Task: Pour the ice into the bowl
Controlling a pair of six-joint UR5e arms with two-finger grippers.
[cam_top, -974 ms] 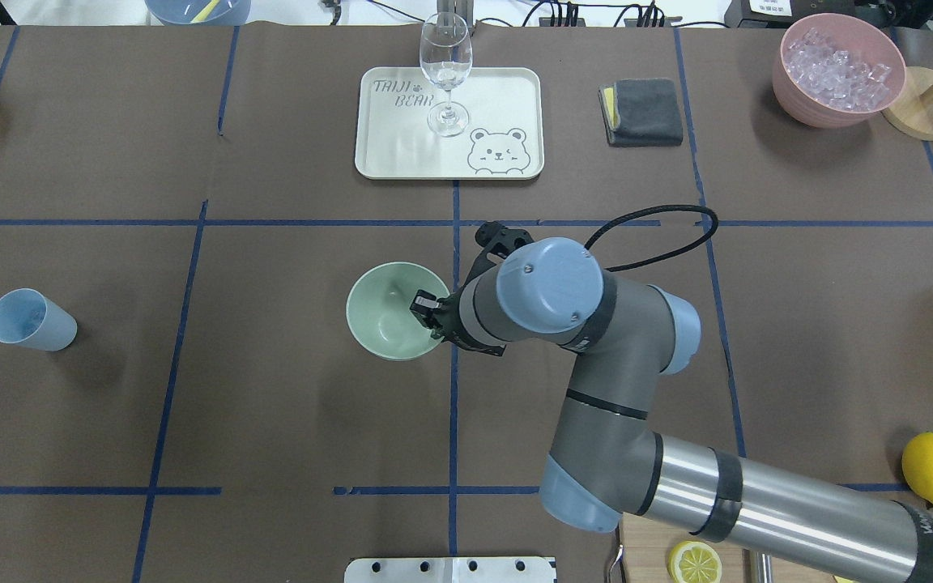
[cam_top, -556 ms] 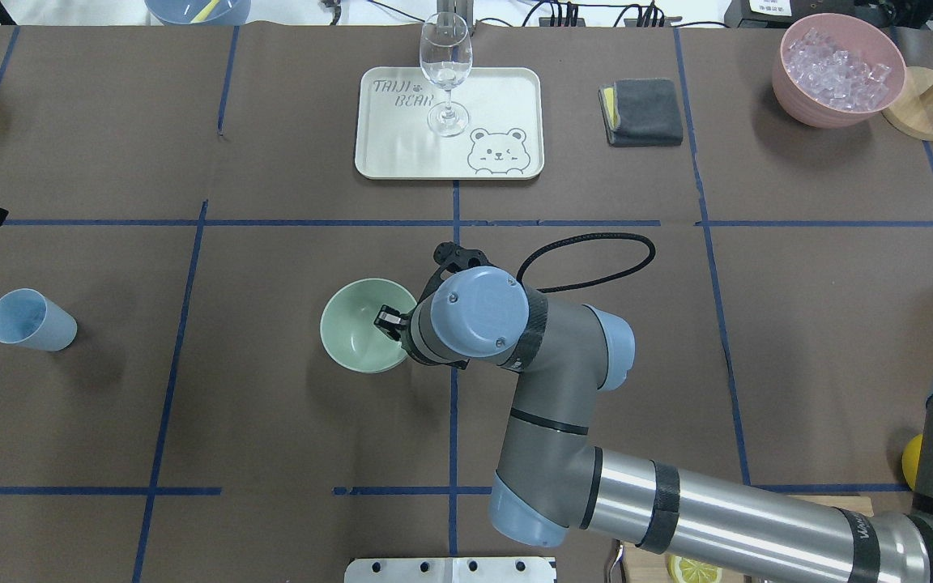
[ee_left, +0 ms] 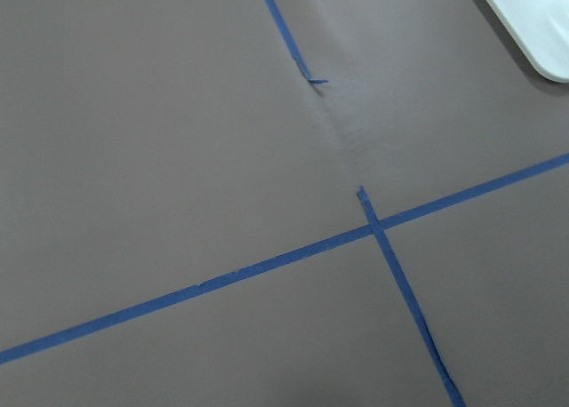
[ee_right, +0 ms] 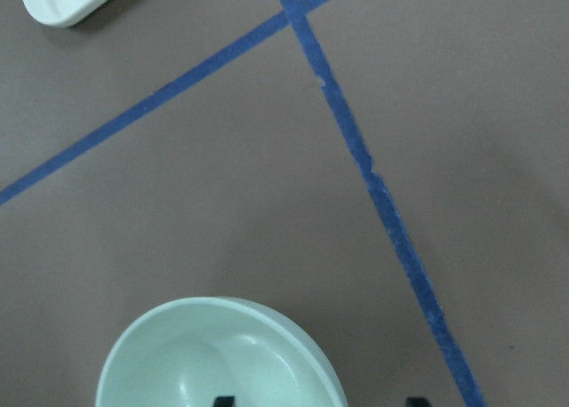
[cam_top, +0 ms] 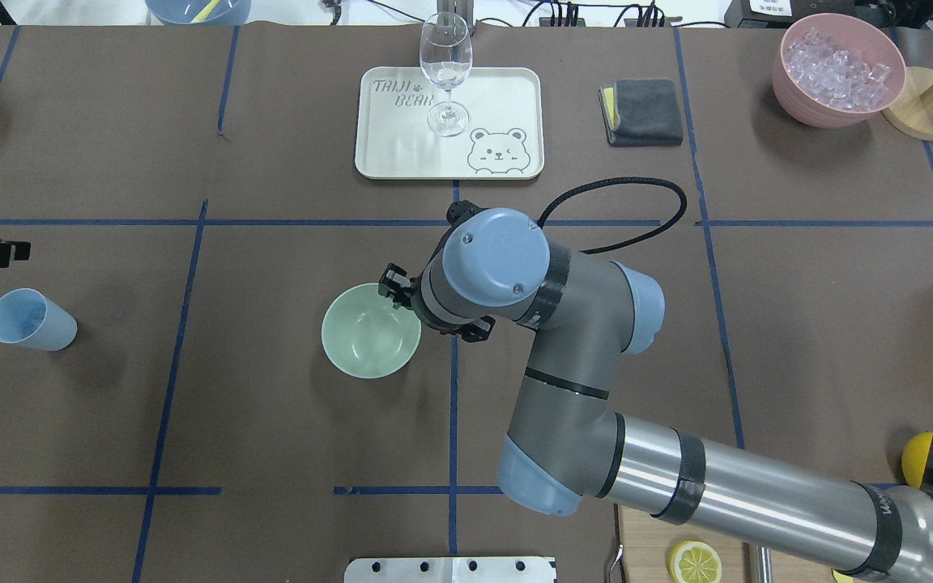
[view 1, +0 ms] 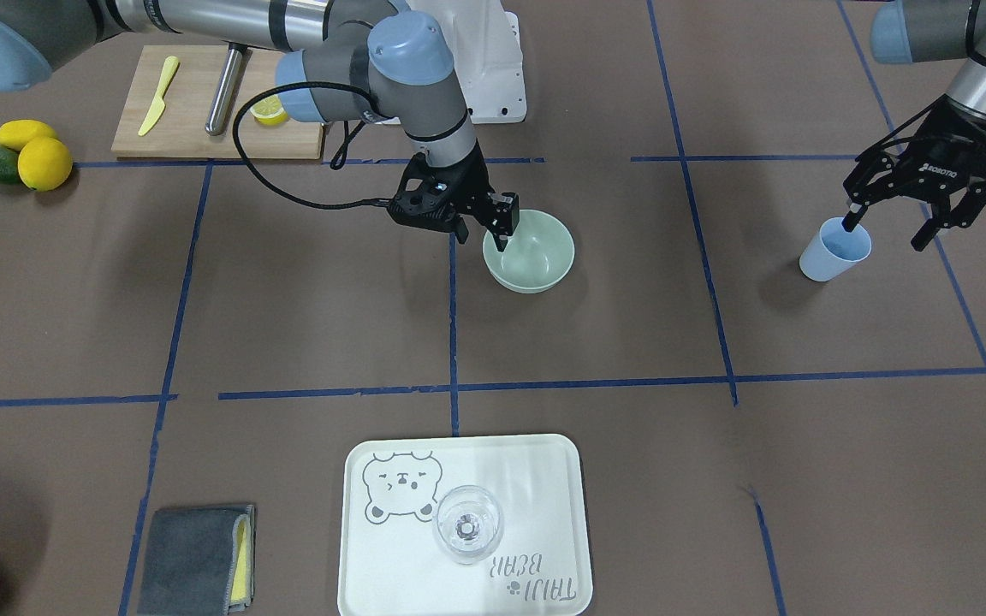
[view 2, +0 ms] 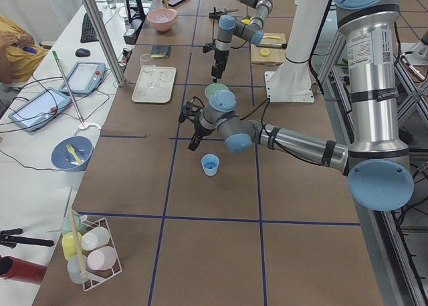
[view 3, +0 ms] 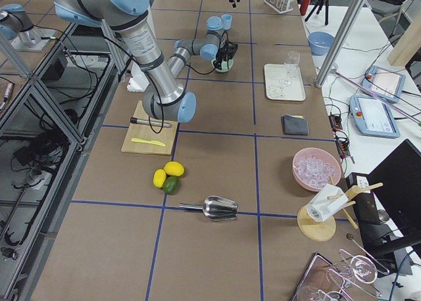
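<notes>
Bowl: one pale green bowl (view 1: 536,258), upright on the brown table (cam_top: 272,146) near its middle, just beside a blue tape cross; inside shows plain green.
Ice: cannot tell; the inside of the blue cup (view 1: 831,254) is too small to make out.
Counts: two arms, two grippers, one green bowl, one blue cup, one pink bowl (cam_top: 807,113) heaped with clear cubes (cam_top: 837,65), one wine glass (cam_top: 445,65) standing on one tray (cam_top: 507,97), one grey cloth (cam_top: 643,112).
Bowl vs right gripper: right gripper (view 1: 483,229) sits at the bowl's rim on the robot's right side, one finger over the inside, the other outside, rim between them.
Right gripper state: fingers spread, gap much wider than the rim, grasping nothing.
Right arm pose: reaches in low from the robot's right, elbow bent, wrist pointing down over the bowl's edge.
Left gripper: left gripper (view 1: 887,227) hangs near the blue cup, well apart from the bowl.
Left gripper state: fingers spread, nothing held.
Left arm pose: wrist pointing down, tool above table level; side view shows it clear of the cup.
</notes>
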